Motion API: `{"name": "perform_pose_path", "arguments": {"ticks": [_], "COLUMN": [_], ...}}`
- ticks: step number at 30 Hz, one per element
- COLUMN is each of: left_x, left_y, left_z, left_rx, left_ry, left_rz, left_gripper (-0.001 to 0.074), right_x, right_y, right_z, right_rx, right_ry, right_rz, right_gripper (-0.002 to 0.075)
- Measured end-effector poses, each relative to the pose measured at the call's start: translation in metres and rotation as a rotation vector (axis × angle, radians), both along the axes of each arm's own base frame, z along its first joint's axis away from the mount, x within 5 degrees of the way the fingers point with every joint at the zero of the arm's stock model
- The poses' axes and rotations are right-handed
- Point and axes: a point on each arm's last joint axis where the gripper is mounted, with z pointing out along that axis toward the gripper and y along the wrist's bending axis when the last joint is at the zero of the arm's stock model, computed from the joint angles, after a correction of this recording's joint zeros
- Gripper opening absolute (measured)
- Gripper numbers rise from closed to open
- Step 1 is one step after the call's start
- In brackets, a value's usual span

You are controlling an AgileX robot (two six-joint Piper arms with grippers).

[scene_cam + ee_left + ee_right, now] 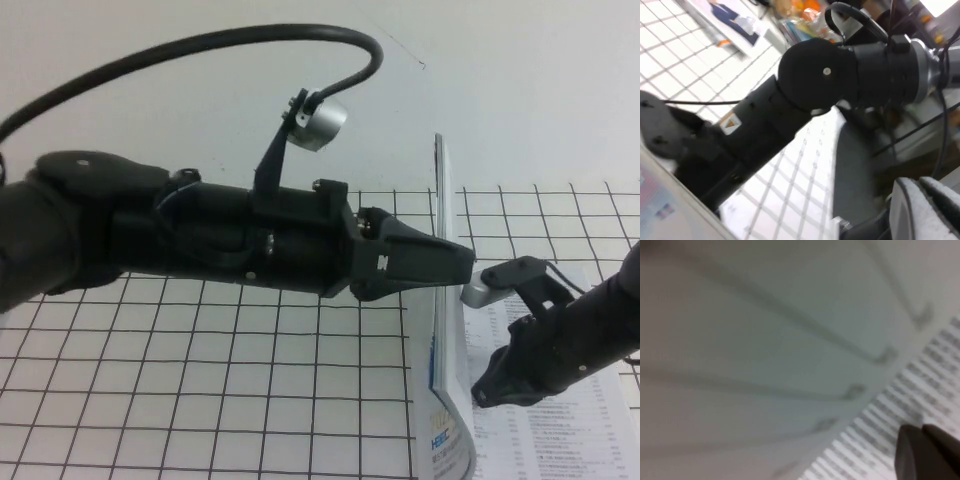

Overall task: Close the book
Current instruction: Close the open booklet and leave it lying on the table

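At left gripper (462, 263): against the upright leaf of the book (443, 420), near the table's (200, 380) right edge; grip cannot tell. At right gripper (490, 388): low over the printed page, grip cannot tell. Open room leftward. Only via right wrist: print close-up.

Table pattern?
Table: white with black grid, high view. Left gripper at the book's raised cover; right gripper over its open page.

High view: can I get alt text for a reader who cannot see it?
A book's cover stands nearly upright over its flat printed page on a gridded table. The left end effector reaches across to the cover's edge; the right end effector hangs low beside it, over the page.
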Motion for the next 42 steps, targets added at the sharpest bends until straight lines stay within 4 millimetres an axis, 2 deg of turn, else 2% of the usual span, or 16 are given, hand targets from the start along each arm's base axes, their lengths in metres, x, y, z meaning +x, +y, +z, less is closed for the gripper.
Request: {"name": "perform_pose_path", "arguments": {"ticks": [4,10,13,18,21,26,28,31,37,42], "left_x": [-0.027,-0.085,-0.117,-0.181,-0.215,-0.262,-0.269,-0.268,-0.238,-0.214], "left_y": [0.020,0.066,0.093,0.143,0.170,0.200,0.206,0.207,0.193,0.184], "left_z": [0.030,0.074,0.089,0.106,0.110,0.105,0.094,0.076,0.025,-0.007], "left_rx": [0.158,0.380,0.484,0.583,0.583,0.484,0.464,0.472,0.468,0.431], "left_ry": [-0.163,-0.397,-0.478,-0.525,-0.558,-0.634,-0.626,-0.581,-0.451,-0.495], "left_rz": [0.054,0.175,0.262,0.465,0.601,0.763,0.808,0.826,0.842,0.888], "left_gripper": [-0.0004,-0.0004,-0.0004,-0.0004,-0.0004,-0.0004,-0.0004,-0.0004,-0.0004,-0.0004], "right_x": [-0.003,-0.026,-0.048,-0.100,-0.130,-0.171,-0.183,-0.199,-0.235,-0.238], "right_y": [-0.008,-0.024,-0.034,-0.049,-0.058,-0.069,-0.072,-0.077,-0.083,-0.089], "right_z": [0.029,0.105,0.142,0.200,0.223,0.242,0.244,0.242,0.222,0.195], "right_rx": [-0.055,-0.096,-0.103,-0.051,-0.022,0.005,0.001,0.006,0.083,0.085], "right_ry": [-0.095,-0.303,-0.397,-0.570,-0.657,-0.732,-0.733,-0.748,-0.894,-0.987], "right_rz": [-0.007,-0.032,-0.020,-0.013,-0.008,0.012,0.028,0.044,0.075,0.008], "right_gripper": [-0.0003,-0.0003,-0.0003,-0.0003,-0.0003,-0.0003,-0.0003,-0.0003,-0.0003,-0.0003]}}
